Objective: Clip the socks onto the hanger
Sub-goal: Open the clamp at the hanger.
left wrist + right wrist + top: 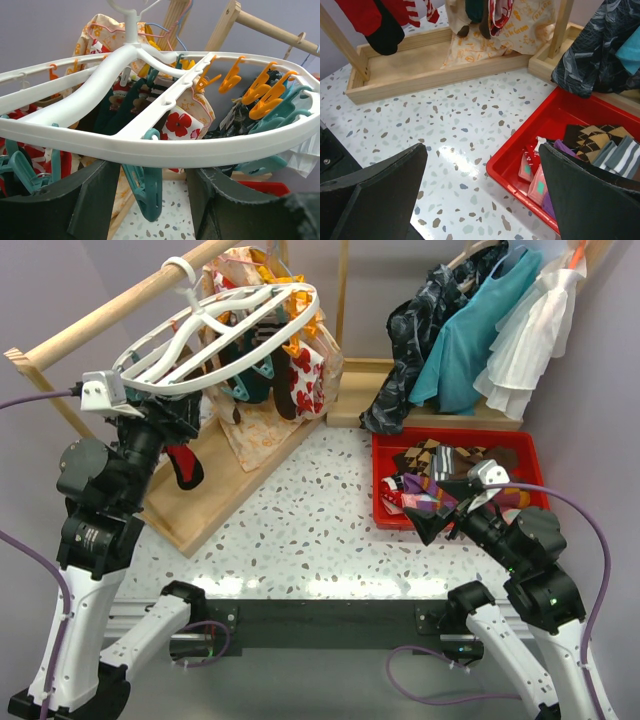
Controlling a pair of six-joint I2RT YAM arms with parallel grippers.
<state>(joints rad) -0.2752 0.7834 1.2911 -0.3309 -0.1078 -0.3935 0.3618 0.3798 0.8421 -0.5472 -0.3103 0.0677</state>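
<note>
The white oval hanger [215, 330] hangs from the wooden rail, and its rim [165, 150] crosses the left wrist view. A teal clip [147, 192] hangs under that rim between the fingers of my left gripper [152, 172]. The jaws stand apart, with a clear gap on the clip's right side. A red-and-black sock [185, 465] and dark teal socks [245, 380] hang from the hanger. More socks [450, 465], among them an argyle one [592, 137], lie in the red bin [545, 122]. My right gripper [482, 150] hovers wide open over the bin's near left edge, holding nothing.
A long wooden rail [110, 310] stands on a wooden base [200, 510] at the left. Floral cloth pieces [310, 375] hang behind the hanger. Teal and white dresses [480, 330] hang at the back right above the red bin [520, 445]. Orange clips [260, 92] line the hanger's far side.
</note>
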